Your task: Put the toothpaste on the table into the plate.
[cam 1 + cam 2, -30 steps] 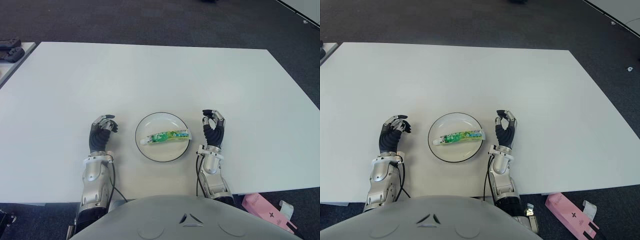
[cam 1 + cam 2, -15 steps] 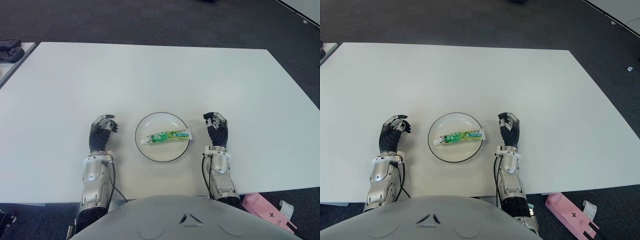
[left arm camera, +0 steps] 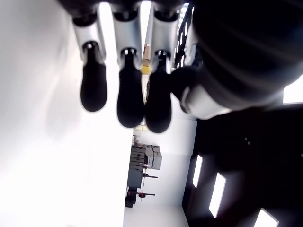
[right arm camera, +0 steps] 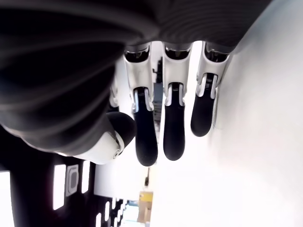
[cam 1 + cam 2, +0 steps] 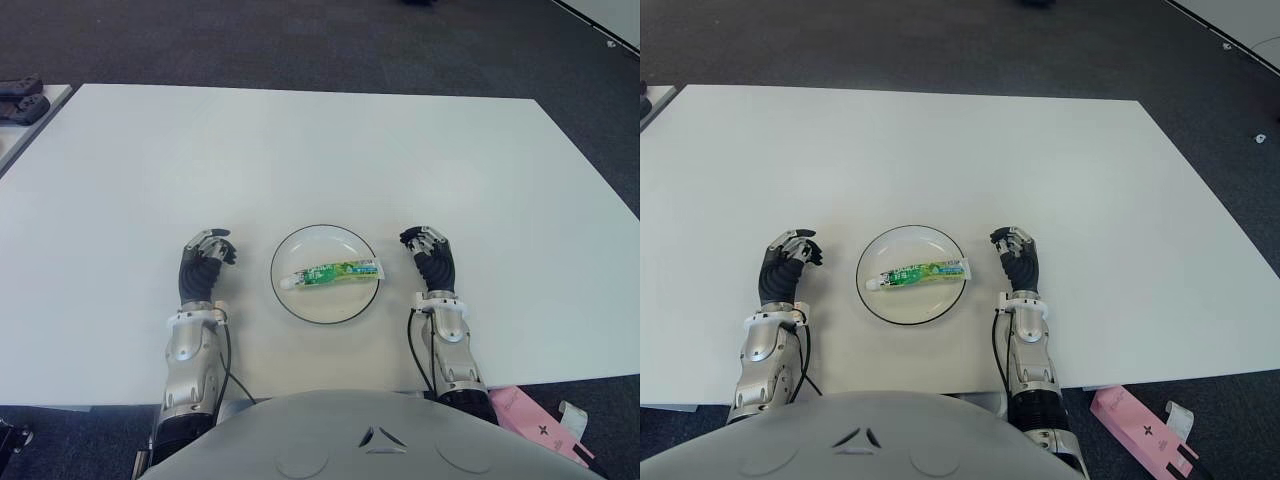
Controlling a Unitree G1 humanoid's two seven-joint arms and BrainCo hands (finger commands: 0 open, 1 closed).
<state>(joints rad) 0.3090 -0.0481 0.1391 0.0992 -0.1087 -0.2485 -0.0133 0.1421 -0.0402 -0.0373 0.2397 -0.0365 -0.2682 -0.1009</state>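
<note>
Between the two hands, close to the robot's edge of the white desk [image 5: 300,150], the round white plate [image 5: 300,248] with its dark rim is sitting with the toothpaste [image 5: 330,272] lying inside it. The tube is resting flat across the plate's middle, white cap end pointing toward the robot's left and crimped end toward its right, reaching just over the rim. Judging from this, the task is looking as good as done.

The right hand [image 5: 430,263] is showing just beside the plate on its right, apart from the rim. Its wrist view is showing the fingers [image 4: 174,125] loosely curled around nothing, so this hand is empty. That spot probably suits a hand that has nothing more to carry.

The left hand [image 5: 203,265] is showing beside the plate on its left, a little farther off, idle. Its fingers [image 3: 130,99] are hanging relaxed and holding nothing as well.

On the tube, the printing is green and white with a small blue mark near the crimp, but no brand or word is readable. Beyond the desk's near right corner, a pink box [image 5: 535,425] is lying on the dark floor; its markings are too small to read.
</note>
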